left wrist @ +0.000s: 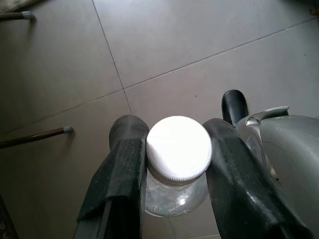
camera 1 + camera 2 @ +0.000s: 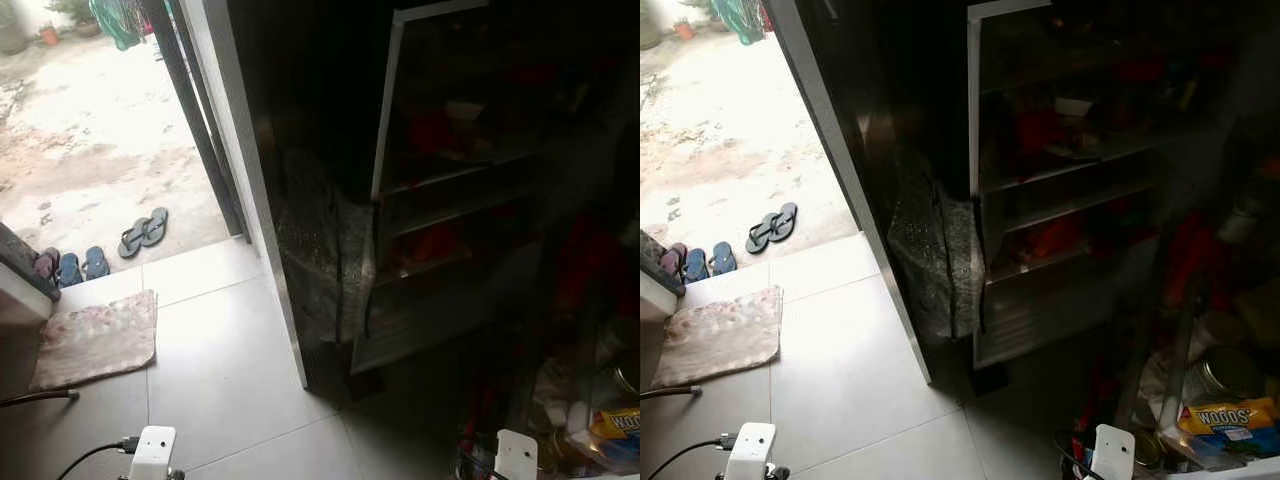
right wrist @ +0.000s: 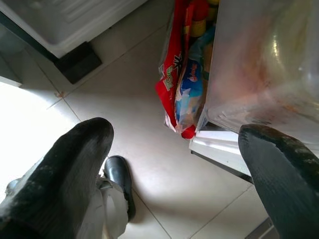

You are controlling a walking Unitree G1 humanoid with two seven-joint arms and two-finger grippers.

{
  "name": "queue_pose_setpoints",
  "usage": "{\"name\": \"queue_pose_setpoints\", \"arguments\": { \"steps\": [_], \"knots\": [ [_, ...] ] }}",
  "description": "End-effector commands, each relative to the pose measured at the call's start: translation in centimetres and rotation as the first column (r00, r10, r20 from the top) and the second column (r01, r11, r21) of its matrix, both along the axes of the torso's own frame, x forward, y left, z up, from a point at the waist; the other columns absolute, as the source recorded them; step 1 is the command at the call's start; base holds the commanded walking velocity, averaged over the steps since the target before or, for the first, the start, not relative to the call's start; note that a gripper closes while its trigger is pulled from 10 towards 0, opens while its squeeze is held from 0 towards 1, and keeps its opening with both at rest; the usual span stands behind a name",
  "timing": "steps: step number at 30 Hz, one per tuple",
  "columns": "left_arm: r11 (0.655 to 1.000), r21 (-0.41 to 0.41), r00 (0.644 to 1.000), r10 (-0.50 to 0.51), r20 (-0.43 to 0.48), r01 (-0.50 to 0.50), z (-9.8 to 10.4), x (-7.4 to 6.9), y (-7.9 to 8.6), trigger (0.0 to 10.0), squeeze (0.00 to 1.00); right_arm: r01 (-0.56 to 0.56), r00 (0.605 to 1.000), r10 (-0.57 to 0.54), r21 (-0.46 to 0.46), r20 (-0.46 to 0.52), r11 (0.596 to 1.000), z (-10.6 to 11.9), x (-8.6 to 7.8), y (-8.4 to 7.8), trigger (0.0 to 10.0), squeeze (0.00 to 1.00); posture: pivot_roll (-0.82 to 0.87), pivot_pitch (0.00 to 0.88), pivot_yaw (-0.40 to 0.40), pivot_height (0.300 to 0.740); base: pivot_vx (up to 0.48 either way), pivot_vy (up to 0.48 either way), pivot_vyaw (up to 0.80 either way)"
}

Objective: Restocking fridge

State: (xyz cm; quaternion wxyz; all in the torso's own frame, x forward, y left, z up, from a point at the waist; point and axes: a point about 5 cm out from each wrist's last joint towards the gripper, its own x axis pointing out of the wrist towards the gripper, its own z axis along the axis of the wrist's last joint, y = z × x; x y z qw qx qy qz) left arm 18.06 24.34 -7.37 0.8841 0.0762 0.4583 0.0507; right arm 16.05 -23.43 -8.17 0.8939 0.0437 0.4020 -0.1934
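- left gripper (image 1: 177, 164) clamped on a clear bottle (image 1: 174, 196), white screw cap (image 1: 179, 148) facing the wrist cam; one black finger each side of the neck, both touching it
- bottle long axis runs along the fingers, pointing down toward the grey tile floor (image 1: 199, 40); held low, off the floor
- right gripper (image 3: 179, 164) spread wide, nothing between the fingers; hangs over floor tiles just beside a clear plastic bin (image 3: 264, 74)
- red and blue snack packets (image 3: 182, 74) slumped against that bin's side, held up off the floor
- fridge (image 2: 1060, 200) stands ahead and to the robot's right, door (image 2: 930, 250) swung open toward the robot; shelves very dark, reddish items on them, can't make out what
- so the bottle's destination lies forward-right of the left gripper, well apart; arm has to travel up and across to a shelf
- right arm is nearer the fridge but empty; left one carries the load
- lower right, near the robot: yellow Woods box (image 2: 1225, 415) and a round metal tin (image 2: 1225, 375) among clutter, container edges unclear
- open doorway at left, sandals (image 2: 143, 232) outside, floor mat (image 2: 95, 338) inside
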Motion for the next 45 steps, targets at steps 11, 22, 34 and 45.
{"name": "queue_pose_setpoints", "arguments": {
  "steps": [11, 22, 34, 45],
  "knots": [
    [1.000, 0.005, 1.000, 0.011, -0.029, -0.011, -0.3, -0.9, 0.4, 10.0, 0.00, -0.154, 0.985, 0.162, 0.128, -0.061, 0.980, -0.8, -0.4, 1.7, 10.0, 0.00, 0.00, 0.121, 0.041, 0.740, 0.000, 0.000, 0.00],
    [1.000, 0.007, 0.999, 0.016, -0.029, -0.016, -0.4, -1.0, 0.3, 10.0, 0.00, -0.079, 0.997, 0.075, 0.122, 0.034, 0.989, -0.3, -1.1, 0.1, 10.0, 0.00, 0.01, 0.123, 0.040, 0.740, 0.000, 0.000, 0.00],
    [1.000, 0.007, 0.999, 0.010, -0.032, -0.010, -0.4, -1.1, 0.5, 10.0, 0.00, -0.047, 0.997, 0.038, 0.132, 0.066, 0.990, -0.7, -3.1, -0.2, 10.0, 0.00, 0.00, 0.126, 0.043, 0.740, 0.000, 0.000, 0.00],
    [1.000, 0.009, 0.999, 0.013, -0.031, -0.013, -0.4, -1.1, 0.6, 10.0, 0.00, -0.007, 0.995, 0.002, 0.046, 0.100, 0.999, 1.0, 0.7, -1.7, 10.0, 0.00, 0.00, 0.126, 0.042, 0.740, 0.000, 0.000, 0.00]
  ]
}}
